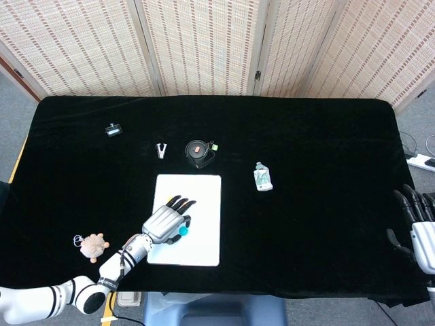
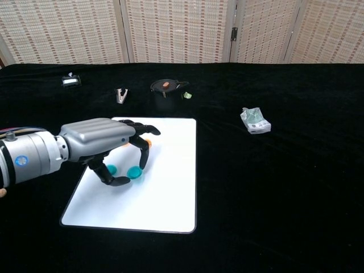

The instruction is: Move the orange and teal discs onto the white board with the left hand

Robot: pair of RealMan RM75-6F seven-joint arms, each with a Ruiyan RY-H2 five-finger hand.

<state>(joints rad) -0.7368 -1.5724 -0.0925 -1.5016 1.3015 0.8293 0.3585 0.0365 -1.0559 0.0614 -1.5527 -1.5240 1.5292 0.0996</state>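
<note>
My left hand hovers over the white board, palm down, and pinches a teal disc between thumb and fingertip, low over the board's middle. A second teal disc lies on the board, partly under the hand. Only a sliver of each orange disc shows behind the fingers. In the head view the left hand covers the left part of the board, with the held teal disc by its thumb. My right hand hangs open beyond the table's right edge.
Behind the board stand a black round pot with an orange top, a metal clip and a small green piece. A small device lies far left, a crumpled packet to the right. A small plush toy sits near the front left.
</note>
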